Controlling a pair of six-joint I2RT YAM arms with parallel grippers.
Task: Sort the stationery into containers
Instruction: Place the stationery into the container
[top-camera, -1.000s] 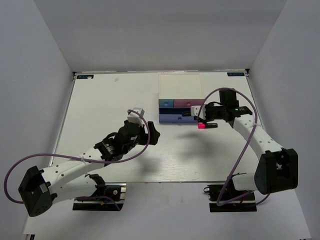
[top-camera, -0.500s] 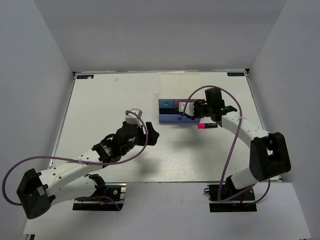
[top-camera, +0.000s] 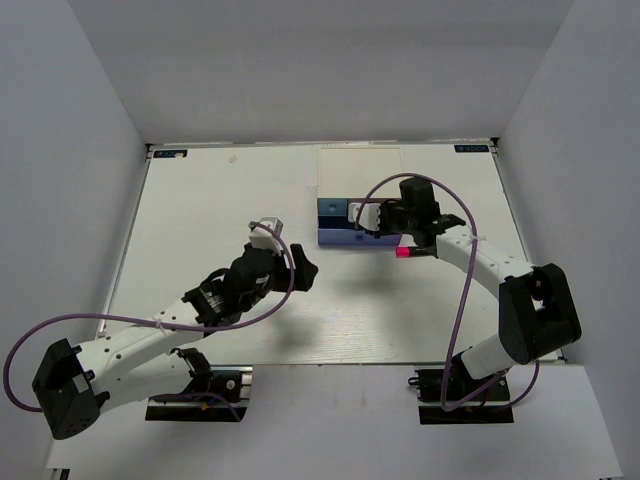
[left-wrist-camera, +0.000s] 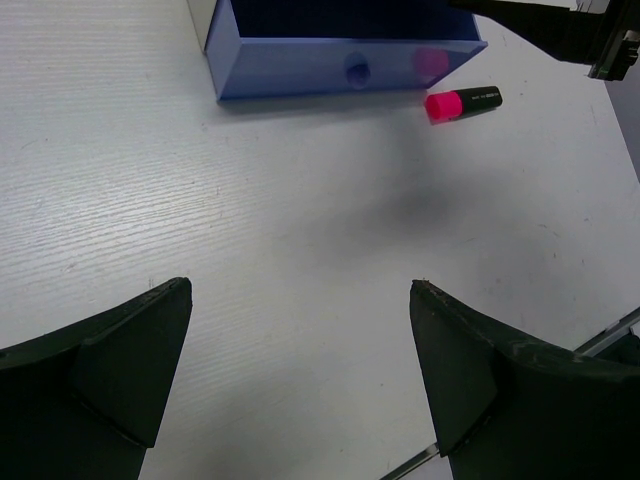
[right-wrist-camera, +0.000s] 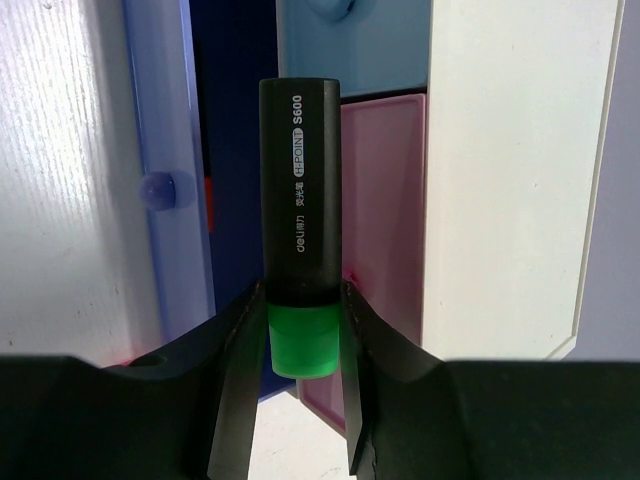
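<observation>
My right gripper (right-wrist-camera: 300, 330) is shut on a black highlighter (right-wrist-camera: 300, 190), its fingers pinching it at the green cap. It holds the highlighter above the pulled-out wide blue drawer (right-wrist-camera: 150, 90) of the white box (top-camera: 360, 170), beside the pink drawer (right-wrist-camera: 385, 200). From above, the right gripper (top-camera: 372, 221) hangs over the drawers. A pink-capped highlighter (top-camera: 407, 254) lies on the table just right of the wide drawer (left-wrist-camera: 330, 65), and it shows in the left wrist view as the same highlighter (left-wrist-camera: 462, 102). My left gripper (top-camera: 300, 265) hovers open over bare table (left-wrist-camera: 300, 290), well short of the box.
The white box stands at the back centre of the white table (top-camera: 200, 210). A small light-blue drawer front (right-wrist-camera: 340, 35) sits left of the pink one. Grey walls close in the table on three sides.
My right gripper has swung left with the green-capped highlighter, from above the pink-capped one to over the drawers. The left arm has barely moved.
</observation>
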